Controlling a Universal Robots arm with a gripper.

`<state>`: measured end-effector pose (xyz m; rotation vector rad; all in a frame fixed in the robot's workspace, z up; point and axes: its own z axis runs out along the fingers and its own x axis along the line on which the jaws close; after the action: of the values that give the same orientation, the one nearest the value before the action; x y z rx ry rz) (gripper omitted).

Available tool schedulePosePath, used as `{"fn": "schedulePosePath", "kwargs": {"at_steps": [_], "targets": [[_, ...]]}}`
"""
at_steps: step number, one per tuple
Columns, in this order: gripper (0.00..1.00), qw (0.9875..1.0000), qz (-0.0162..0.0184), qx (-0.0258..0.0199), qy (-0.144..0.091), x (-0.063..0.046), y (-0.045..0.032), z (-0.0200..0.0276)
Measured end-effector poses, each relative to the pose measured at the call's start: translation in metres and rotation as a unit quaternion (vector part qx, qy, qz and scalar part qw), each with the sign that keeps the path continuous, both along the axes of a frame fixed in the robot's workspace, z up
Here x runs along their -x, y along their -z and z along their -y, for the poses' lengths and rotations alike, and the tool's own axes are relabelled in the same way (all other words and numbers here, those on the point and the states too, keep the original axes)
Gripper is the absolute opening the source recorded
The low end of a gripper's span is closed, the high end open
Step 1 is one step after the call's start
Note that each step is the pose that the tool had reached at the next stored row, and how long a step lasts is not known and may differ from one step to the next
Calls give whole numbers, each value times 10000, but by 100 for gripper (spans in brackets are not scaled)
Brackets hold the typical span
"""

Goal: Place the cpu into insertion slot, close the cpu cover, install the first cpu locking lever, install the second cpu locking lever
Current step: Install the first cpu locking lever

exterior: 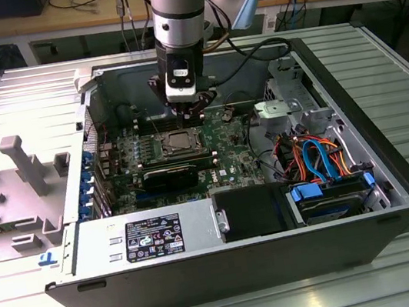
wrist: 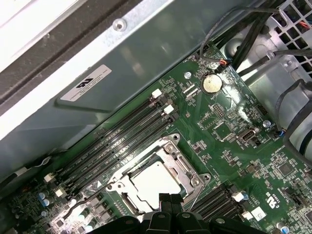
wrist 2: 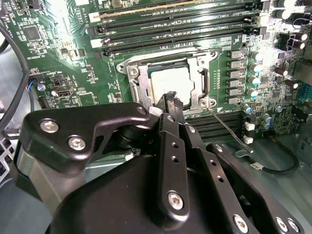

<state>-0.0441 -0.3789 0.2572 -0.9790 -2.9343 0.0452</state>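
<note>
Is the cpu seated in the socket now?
Yes, in the second wrist view the cpu lies flat within the window of the cover.

A ribbed grey metal table (exterior: 389, 93) carries everything. Lying on its side directly on it, right beneath the gripper (exterior: 197, 116), is an open black computer case (exterior: 208, 277), its open face turned up so the gripper reaches down into it. Well away from the gripper, towards the exterior view's left and just beside the case's wall, a grey moulded plastic shroud (exterior: 16, 191) lies flat on the table. On the gripper's other side, past the case's far wall, the ribbed surface runs bare.
</note>
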Motion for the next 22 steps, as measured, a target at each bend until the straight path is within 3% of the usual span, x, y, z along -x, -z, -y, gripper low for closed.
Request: {"fn": "schedulePosePath", "kwargs": {"at_steps": [22], "targets": [[11, 9991, 0, -3, -416, 0, 0, 0]]}}
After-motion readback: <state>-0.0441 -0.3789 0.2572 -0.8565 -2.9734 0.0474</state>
